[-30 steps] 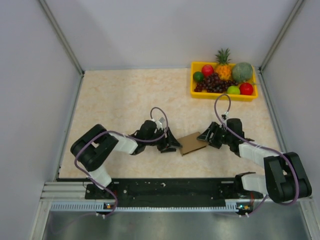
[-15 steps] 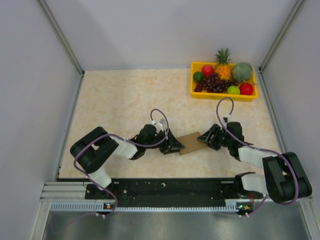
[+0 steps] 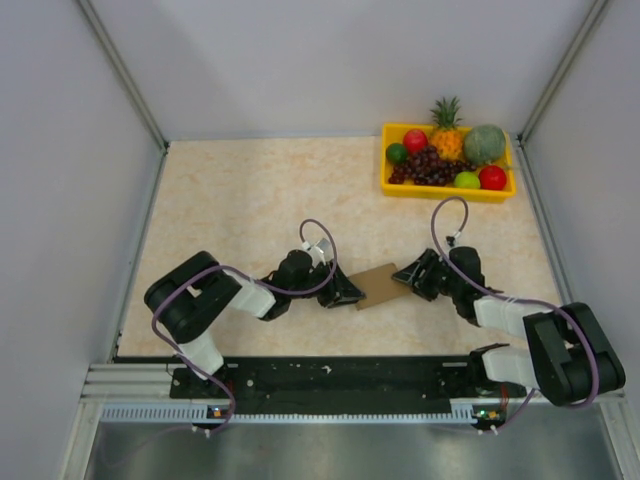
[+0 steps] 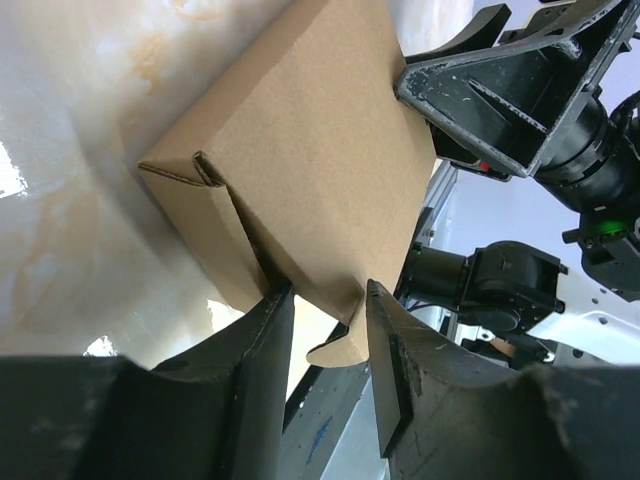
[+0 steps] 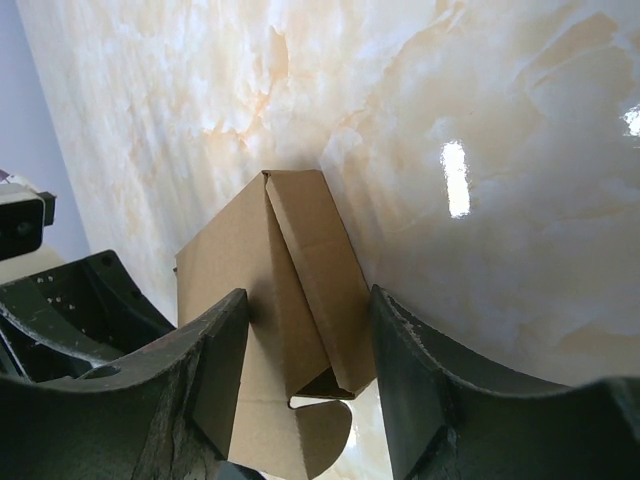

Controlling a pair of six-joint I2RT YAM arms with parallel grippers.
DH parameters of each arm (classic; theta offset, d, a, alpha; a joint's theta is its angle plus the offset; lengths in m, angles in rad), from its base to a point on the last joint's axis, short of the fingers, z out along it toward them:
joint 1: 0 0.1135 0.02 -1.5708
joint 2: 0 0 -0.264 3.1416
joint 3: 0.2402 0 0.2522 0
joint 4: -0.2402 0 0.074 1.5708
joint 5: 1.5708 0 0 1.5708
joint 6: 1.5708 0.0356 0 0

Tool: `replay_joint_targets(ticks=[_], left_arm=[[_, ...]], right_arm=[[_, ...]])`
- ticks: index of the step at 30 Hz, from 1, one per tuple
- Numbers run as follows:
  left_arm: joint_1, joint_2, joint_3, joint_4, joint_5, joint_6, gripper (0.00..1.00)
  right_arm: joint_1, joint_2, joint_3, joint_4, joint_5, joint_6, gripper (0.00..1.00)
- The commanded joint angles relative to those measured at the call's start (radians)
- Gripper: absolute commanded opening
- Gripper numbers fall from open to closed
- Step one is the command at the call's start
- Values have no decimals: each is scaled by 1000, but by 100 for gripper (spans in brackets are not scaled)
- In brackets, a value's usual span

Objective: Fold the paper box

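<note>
Brown paper box (image 3: pixel 377 285) lies on the marble-look worktop (image 3: pixel 240 190). L gripper (image 4: pixel 328 312) pinches its one end; R gripper (image 5: pixel 305 335) stands spread astride the other end.

Left wrist view: light is bright and diffuse. The fingers of the left gripper (image 4: pixel 325 290) are underexposed, near black and soft in focus. The paper box (image 4: pixel 300 150) just ahead of them is sharp and evenly lit. White glare patches mark the table (image 4: pixel 70 250) to their left.

Right wrist view: hard specular spots lie ahead and right of the right gripper (image 5: pixel 307 295), whose fingers are dark and slightly blurred.

Overhead view: light is flat and even, with faint soft shadows beneath both grippers. Focus is sharp throughout.
</note>
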Motion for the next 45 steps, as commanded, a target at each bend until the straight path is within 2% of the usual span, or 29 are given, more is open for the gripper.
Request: replay_joint_targets(ticks=[1, 3, 7, 12, 14, 17, 20, 29, 35, 37, 39, 43, 44, 45], left_arm=[[-3, -14, 23, -33, -41, 90, 41], [0, -42, 31, -112, -37, 146, 40], [0, -101, 121, -355, 0, 296, 48], [2, -137, 176, -516, -21, 402, 51], [6, -117, 178, -493, 12, 400, 52], [14, -109, 147, -431, 60, 387, 62], [26, -153, 147, -468, 63, 428, 66], [45, -267, 138, -580, 34, 447, 62], [45, -154, 95, -379, 103, 343, 71], [45, -120, 97, -347, 99, 334, 71], [45, -91, 100, -340, 66, 332, 66], [36, -69, 146, -475, -4, 404, 58], [33, -66, 149, -503, -21, 425, 56], [32, -66, 152, -523, -39, 433, 51]], right_arm=[[36, 25, -15, 31, -1, 18, 50], [36, 40, -12, 29, 1, -2, 49], [36, 59, 14, 13, -27, -71, 49], [35, 93, 67, -52, -57, -165, 51], [35, 105, 90, -76, -67, -182, 51], [36, 99, 79, -61, -67, -182, 50], [35, 114, 73, -50, -70, -179, 49], [35, 148, 73, -11, -71, -166, 47], [35, 156, 44, 45, -70, -154, 45], [36, 162, 45, 43, -71, -162, 44], [35, 165, 47, 37, -65, -172, 43], [35, 180, 50, 25, -53, -214, 30], [38, 188, 50, 29, -50, -220, 29], [36, 192, 50, 31, -48, -219, 28]])
